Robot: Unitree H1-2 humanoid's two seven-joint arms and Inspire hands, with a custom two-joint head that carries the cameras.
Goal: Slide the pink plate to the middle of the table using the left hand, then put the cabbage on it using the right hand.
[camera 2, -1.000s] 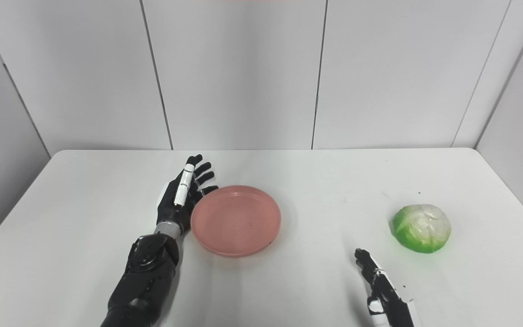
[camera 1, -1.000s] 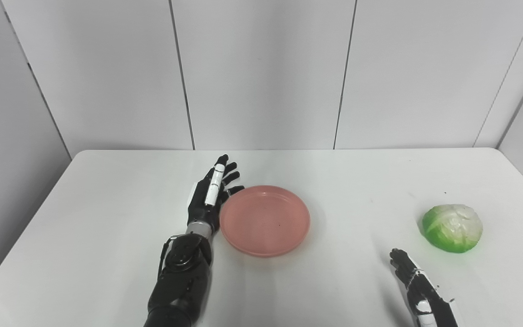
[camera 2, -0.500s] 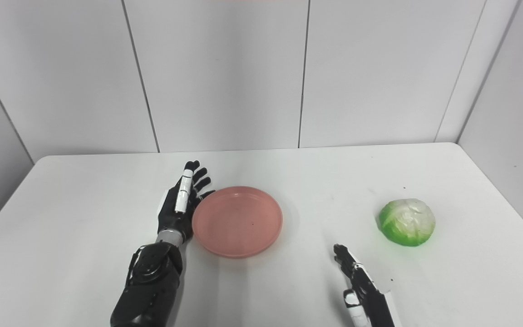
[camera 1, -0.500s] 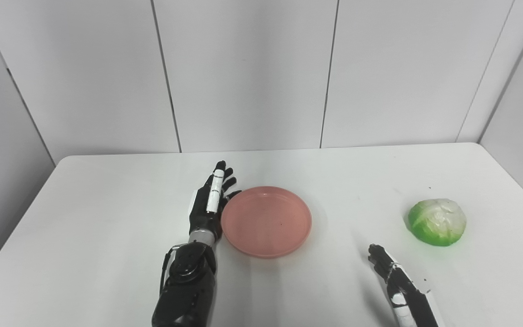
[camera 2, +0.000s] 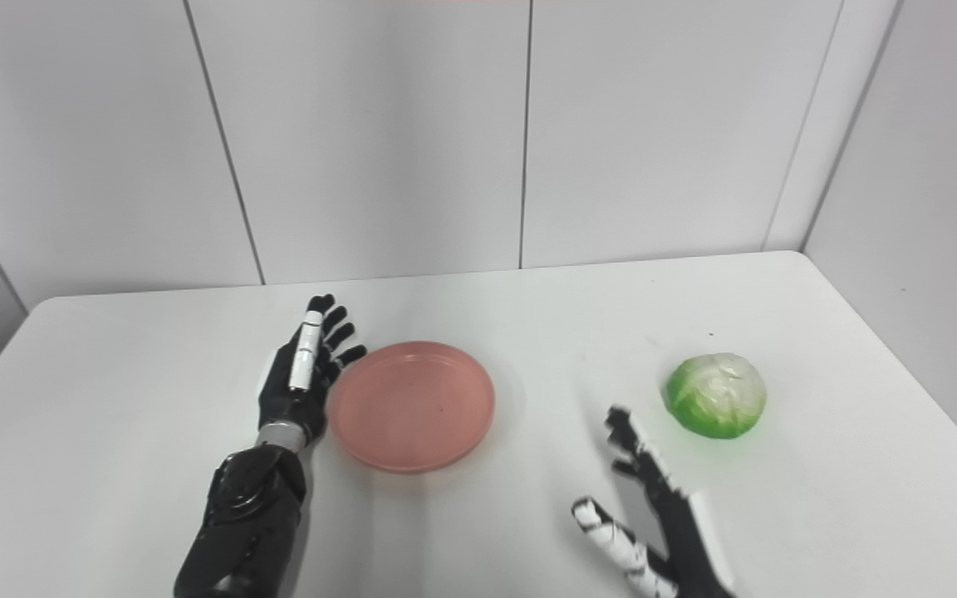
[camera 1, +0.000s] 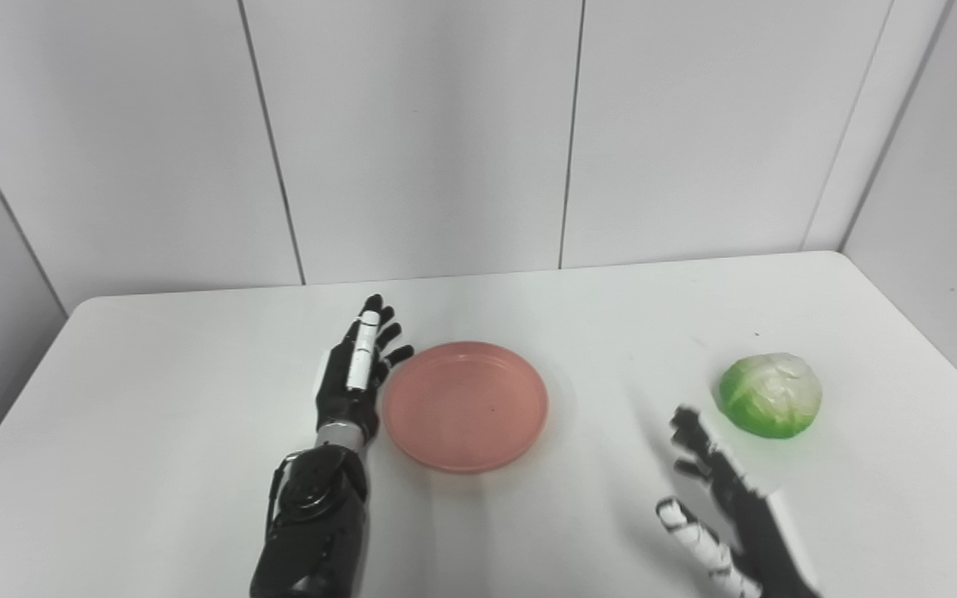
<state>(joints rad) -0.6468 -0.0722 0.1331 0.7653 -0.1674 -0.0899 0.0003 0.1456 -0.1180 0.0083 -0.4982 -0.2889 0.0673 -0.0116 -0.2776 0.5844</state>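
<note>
Nearest to us, our right hand [camera 1: 723, 507] sits low at the bottom edge, fingers spread and thumb out to the side, holding nothing; its outline is somewhat blurred. It is raised a little off the white table [camera 1: 154, 432], with a faint shadow under it, and its fingertips point toward the cabbage [camera 1: 771, 394], which lies just beyond and to the right of them, apart from the hand. Our left forearm comes up from the bottom on the other side, and our left hand [camera 1: 354, 374] stands on edge with its fingers stretched out straight and slightly fanned, gripping nothing. Its palm faces the pink plate [camera 1: 465, 404] and lies right against the plate's left rim; we cannot tell whether it touches. That plate is empty and flat on the table, near the middle of the tabletop. The cabbage, green at the bottom and pale white on top, rests on the bare table well to the right of the plate, toward the right edge. Farthest off, grey wall panels [camera 1: 420, 133] rise behind the table's far edge.
</note>
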